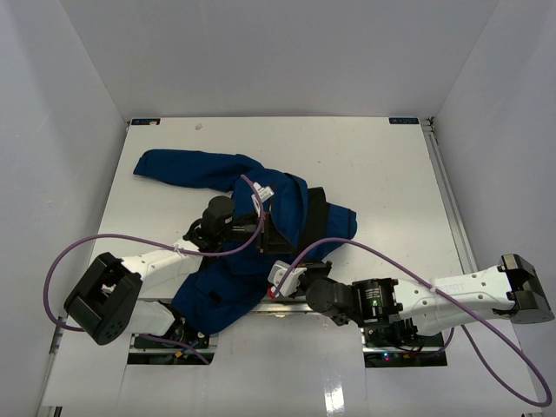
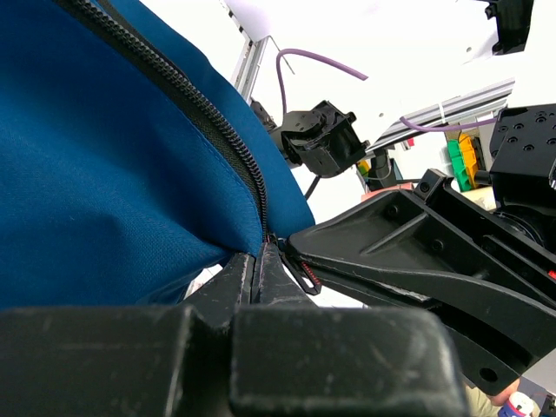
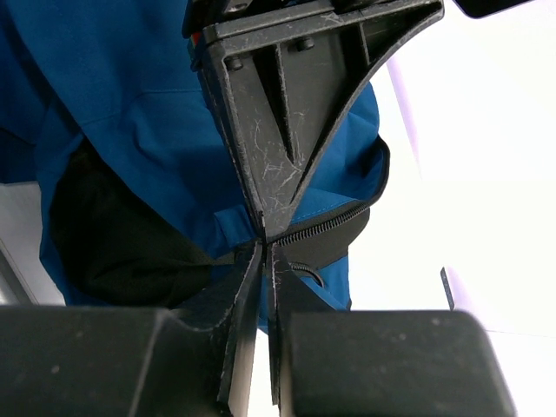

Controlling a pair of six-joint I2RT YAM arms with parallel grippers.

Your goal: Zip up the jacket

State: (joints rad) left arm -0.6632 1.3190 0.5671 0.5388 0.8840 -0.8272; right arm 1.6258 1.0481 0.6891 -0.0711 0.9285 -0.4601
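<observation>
The royal-blue jacket (image 1: 208, 169) lies crumpled mid-table with black lining showing. My left gripper (image 1: 265, 228) sits over its middle. In the left wrist view it (image 2: 258, 256) is shut on the lower end of the black zipper (image 2: 200, 109), with the zipper pull (image 2: 306, 278) hanging just right of the tips. My right gripper (image 1: 287, 276) is at the jacket's near edge. In the right wrist view it (image 3: 265, 252) is shut on the jacket's edge (image 3: 130, 113) beside the zipper teeth (image 3: 334, 224), tip to tip with the left gripper's finger (image 3: 287, 113).
Purple cables (image 1: 78, 248) loop from both arms over the near table. An aluminium rail (image 1: 447, 195) runs along the table's right edge. White walls enclose the left, back and right sides. One sleeve (image 1: 174, 165) stretches toward the back left.
</observation>
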